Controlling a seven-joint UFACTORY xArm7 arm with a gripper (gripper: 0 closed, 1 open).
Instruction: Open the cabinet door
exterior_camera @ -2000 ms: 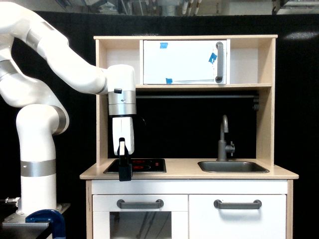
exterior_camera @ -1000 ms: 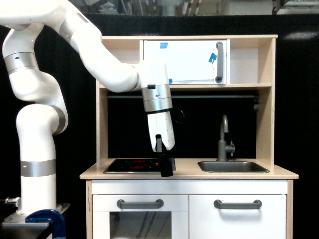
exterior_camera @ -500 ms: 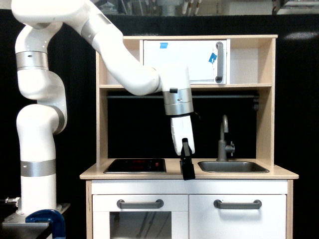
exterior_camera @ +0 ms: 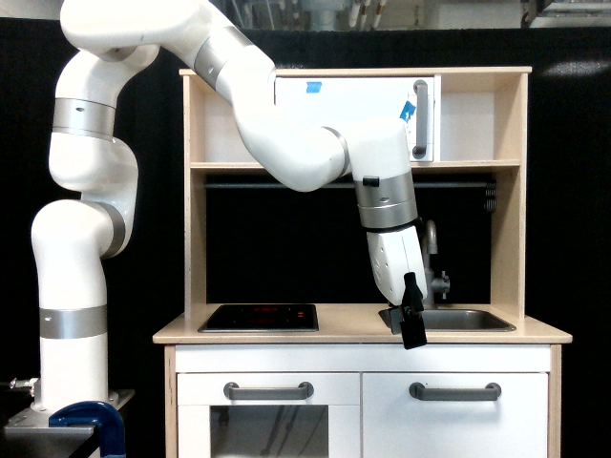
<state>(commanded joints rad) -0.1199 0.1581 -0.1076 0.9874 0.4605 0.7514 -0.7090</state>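
Note:
The cabinet door is the plain white panel at the lower right of the play kitchen, and it is closed. Its horizontal grey bar handle runs across its top. My gripper points down in front of the counter edge, by the sink's left end. It hangs above the handle and a little to the exterior view's left of it, without touching it. The black fingers are open, one partly behind the other, and hold nothing.
Left of the cabinet door is a white door with a glass window and its own grey handle. On the counter are a hob, a sink and a tap. Up top is a white door with blue tape bits.
The arm has swung from the hob side to the exterior view's right along the counter front. The gripper now hangs by the sink, above the right door. The doors have not moved.

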